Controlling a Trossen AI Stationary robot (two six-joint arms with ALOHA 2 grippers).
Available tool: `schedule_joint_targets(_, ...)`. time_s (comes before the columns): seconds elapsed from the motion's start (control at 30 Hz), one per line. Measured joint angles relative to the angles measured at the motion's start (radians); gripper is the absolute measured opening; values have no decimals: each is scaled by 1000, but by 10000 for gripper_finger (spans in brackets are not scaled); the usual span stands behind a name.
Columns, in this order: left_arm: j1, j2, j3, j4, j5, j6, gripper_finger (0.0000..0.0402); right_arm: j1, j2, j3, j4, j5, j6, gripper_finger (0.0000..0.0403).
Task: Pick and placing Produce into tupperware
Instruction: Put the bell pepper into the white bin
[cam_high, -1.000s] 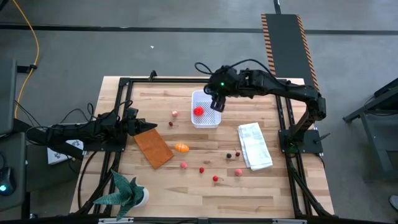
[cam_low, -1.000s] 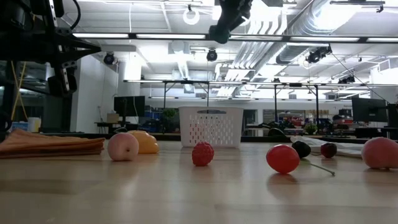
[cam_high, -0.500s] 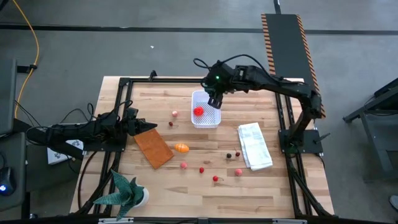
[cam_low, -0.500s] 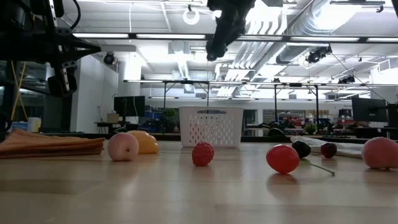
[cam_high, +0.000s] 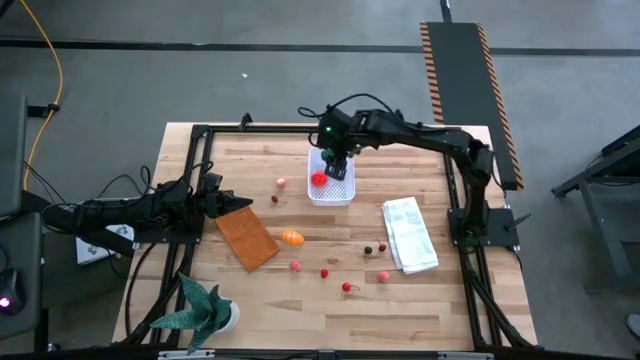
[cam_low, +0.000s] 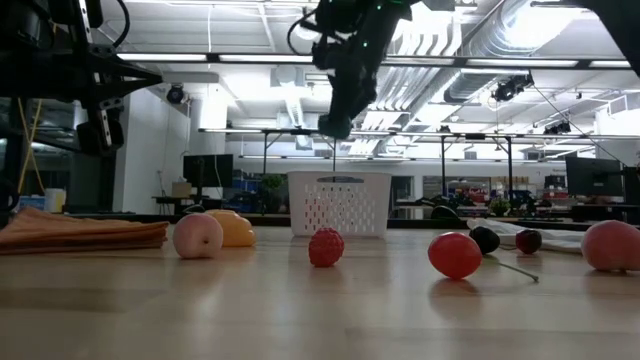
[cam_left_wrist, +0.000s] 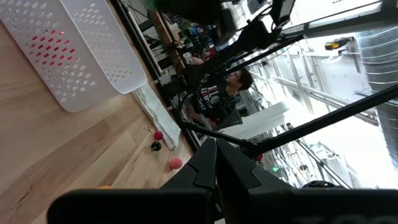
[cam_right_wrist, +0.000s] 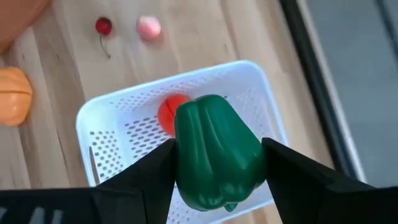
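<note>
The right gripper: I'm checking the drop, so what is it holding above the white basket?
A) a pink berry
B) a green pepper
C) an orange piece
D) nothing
B: in the right wrist view the right gripper is clamped on a green pepper above the white basket, which already holds a red piece.

green pepper (cam_right_wrist: 216, 152): held above tub | white perforated tub (cam_high: 331, 178): upright, red tomato (cam_high: 319, 179) inside | orange piece (cam_high: 291, 238), berries (cam_high: 346, 287): loose on table

a lab or workshop: exposed ceiling ducts (cam_low: 470, 40), strip lights (cam_low: 215, 58), long workbenches (cam_low: 400, 135) with monitors (cam_low: 207, 170).
</note>
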Motion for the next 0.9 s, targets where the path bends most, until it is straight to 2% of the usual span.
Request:
schedule_joint_targets(0.23,0,0,0,0,0,0,1,-15,14,0,-1,-15,-1,209)
schedule_joint_targets(0.63,0,0,0,0,2,0,1,-88,14,-55,-4,-170,75,209)
schedule_joint_targets(0.9,0,0,0,0,2,0,1,-79,14,-87,11,-186,81,209)
